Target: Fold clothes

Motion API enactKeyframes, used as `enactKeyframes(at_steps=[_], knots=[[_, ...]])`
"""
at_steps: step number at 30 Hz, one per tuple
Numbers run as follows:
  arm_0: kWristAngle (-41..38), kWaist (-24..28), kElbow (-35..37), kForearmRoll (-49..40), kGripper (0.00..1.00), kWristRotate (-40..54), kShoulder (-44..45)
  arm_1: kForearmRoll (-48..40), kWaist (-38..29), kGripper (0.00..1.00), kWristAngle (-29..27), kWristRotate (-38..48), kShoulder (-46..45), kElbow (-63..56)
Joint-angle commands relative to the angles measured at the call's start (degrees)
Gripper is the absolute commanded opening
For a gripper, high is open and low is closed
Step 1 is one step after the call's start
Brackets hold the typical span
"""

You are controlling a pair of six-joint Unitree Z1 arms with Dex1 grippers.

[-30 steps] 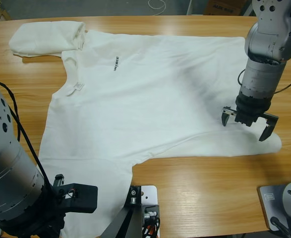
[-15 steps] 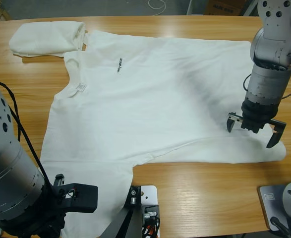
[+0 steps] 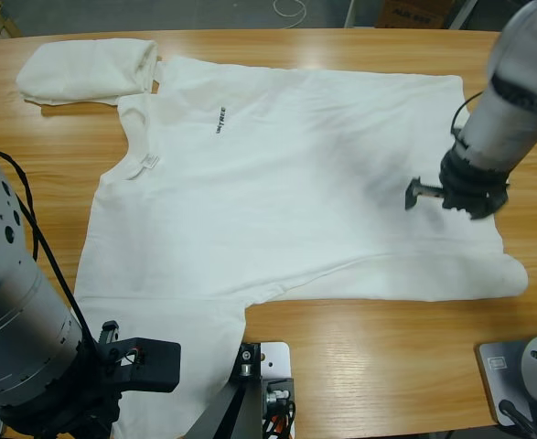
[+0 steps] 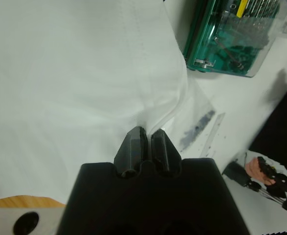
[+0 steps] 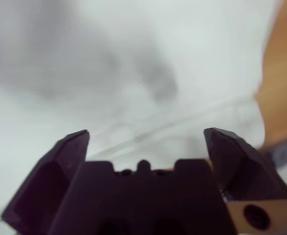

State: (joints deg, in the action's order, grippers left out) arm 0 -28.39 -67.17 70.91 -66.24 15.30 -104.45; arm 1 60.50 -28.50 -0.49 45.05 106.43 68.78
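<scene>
White cotton covers most of the wooden table (image 3: 359, 357): a T-shirt (image 3: 277, 192) lies spread flat, collar toward the left end and hem toward the right, small black lettering (image 3: 218, 119) on its chest and a label (image 3: 145, 162) by the neckline. Its far edge runs close to the table's far side; its right edge ends just short of the table's right end. The near-right corner spreads out into a rounded flap, with bare wood beside and in front of it. The near-left sleeve hangs over the front edge of the table.

A second white T-shirt (image 3: 85, 71), folded into a roll, lies at the far-left corner, its end touching the spread shirt's shoulder.

At the spread shirt's right part, the right gripper (image 3: 451, 197) hangs over the fabric just inside the hem, jaws spread wide with nothing between them; its wrist view shows only white cloth and a strip of wood at the side. The left gripper (image 4: 146, 142) sits at the near-left edge, jaws pressed together on a pinch of the overhanging sleeve cloth, with a green tool case (image 4: 231, 36) visible on a white tabletop beside the table. Open wood lies along the near-right of the table.
</scene>
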Motion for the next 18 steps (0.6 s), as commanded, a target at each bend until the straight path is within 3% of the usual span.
enactKeyframes(at_steps=[1, 10, 18], knots=[[0.7, 0.32, -1.83, 0.76, 0.0, -0.53, -0.93, -10.89, 5.93, 0.862, 0.19, -12.36, 1.29, -5.79], [0.7, 0.35, -1.74, 0.76, 0.0, -0.62, -1.28, -12.35, 9.27, 0.862, 0.05, -15.4, 10.11, -0.59], [0.7, 0.3, -1.74, 0.76, 0.0, -0.62, -1.28, -7.87, 11.5, 0.862, -0.31, -17.3, 14.95, 8.36]])
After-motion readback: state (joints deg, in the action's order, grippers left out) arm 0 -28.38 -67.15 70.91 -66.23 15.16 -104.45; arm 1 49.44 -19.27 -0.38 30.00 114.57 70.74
